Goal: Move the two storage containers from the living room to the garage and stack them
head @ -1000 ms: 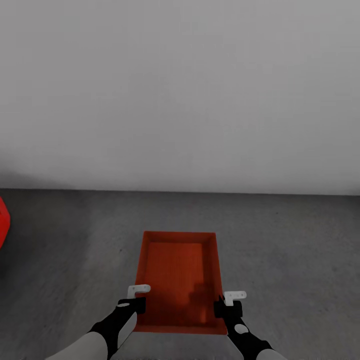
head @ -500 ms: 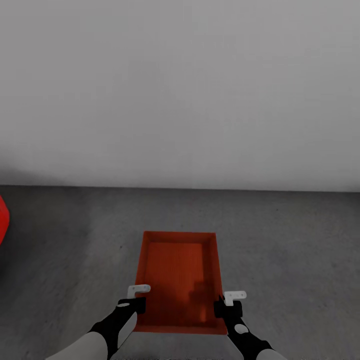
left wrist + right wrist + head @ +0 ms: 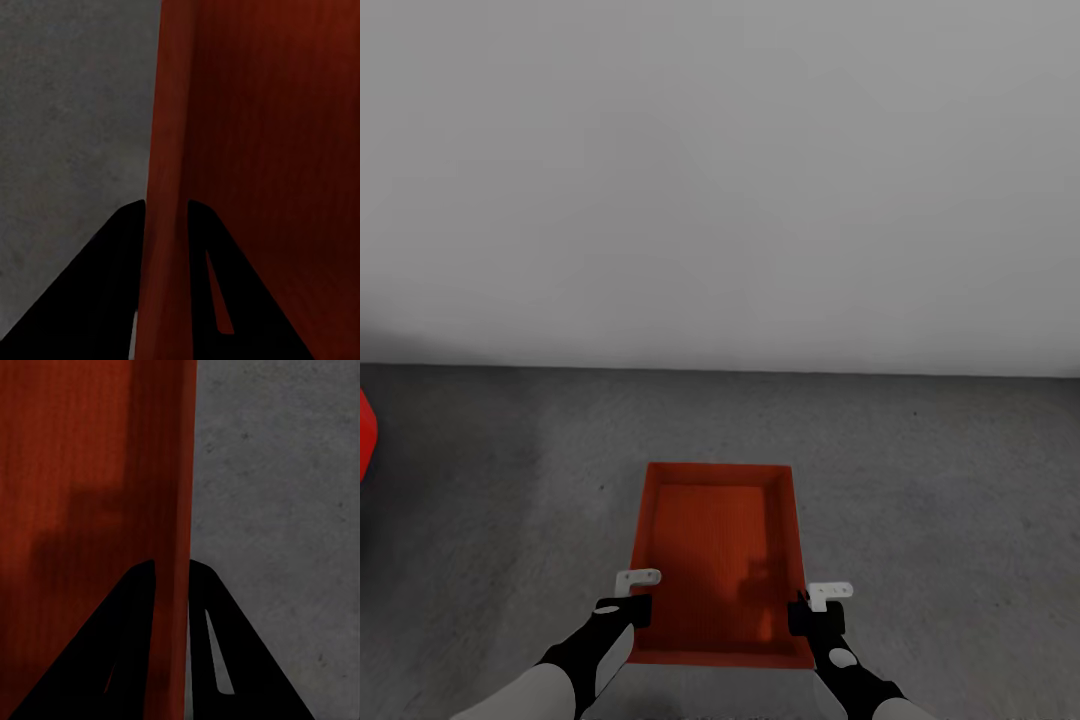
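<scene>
One red-orange storage container [image 3: 715, 550] is held level between my two arms over the garage floor [image 3: 920, 480], its open top facing up and nothing inside. My left gripper [image 3: 635, 600] is shut on its left wall near the close end. In the left wrist view the gripper [image 3: 166, 217] has one black finger on each side of that thin wall [image 3: 169, 112]. My right gripper [image 3: 810, 608] is shut on the right wall in the same way, as the right wrist view of the gripper [image 3: 172, 574] and the wall [image 3: 180, 465] confirms.
A plain white wall [image 3: 720, 180] rises a short way beyond the container. A sliver of the red car [image 3: 365, 435] shows at the left edge. Dark grey concrete floor [image 3: 277, 472] spreads on both sides of the container.
The whole view has shifted: the foot of the wall sits a little higher in the picture now. The container and both grippers keep the same place relative to each other.
</scene>
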Motion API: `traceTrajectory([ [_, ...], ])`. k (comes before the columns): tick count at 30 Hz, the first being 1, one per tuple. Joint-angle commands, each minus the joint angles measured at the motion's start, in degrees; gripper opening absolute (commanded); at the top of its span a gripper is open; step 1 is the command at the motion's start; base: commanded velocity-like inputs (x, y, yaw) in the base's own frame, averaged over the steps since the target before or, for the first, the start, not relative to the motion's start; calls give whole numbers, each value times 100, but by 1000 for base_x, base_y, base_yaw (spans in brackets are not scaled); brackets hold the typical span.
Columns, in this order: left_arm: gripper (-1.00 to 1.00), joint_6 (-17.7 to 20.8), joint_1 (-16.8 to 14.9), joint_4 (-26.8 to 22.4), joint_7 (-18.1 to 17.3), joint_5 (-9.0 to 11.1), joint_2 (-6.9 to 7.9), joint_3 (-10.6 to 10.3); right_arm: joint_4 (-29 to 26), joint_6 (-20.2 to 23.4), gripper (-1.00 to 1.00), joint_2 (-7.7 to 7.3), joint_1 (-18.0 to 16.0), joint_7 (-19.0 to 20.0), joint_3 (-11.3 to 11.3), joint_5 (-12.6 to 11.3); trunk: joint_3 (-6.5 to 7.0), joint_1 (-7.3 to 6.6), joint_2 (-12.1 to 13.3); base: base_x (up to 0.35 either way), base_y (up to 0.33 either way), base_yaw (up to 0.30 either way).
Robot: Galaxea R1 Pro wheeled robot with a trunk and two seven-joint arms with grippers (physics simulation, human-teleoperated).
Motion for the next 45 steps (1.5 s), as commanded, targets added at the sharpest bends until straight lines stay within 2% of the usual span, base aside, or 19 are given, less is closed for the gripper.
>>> traceTrajectory([
  [1,-100,25,-6,-37,75,-112,43,126,17,-18,-100,1,-1,-18,-184,30,-13,0,-4,0,0,0],
  [24,-100,25,-7,-37,76,-114,43,125,17,-18,-100,1,-1,-18,-184,30,-220,0,-4,0,0,0],
  [45,-100,25,-3,-37,74,-116,40,125,17,-25,-100,1,-1,-20,-184,30,-233,0,-4,0,0,0],
])
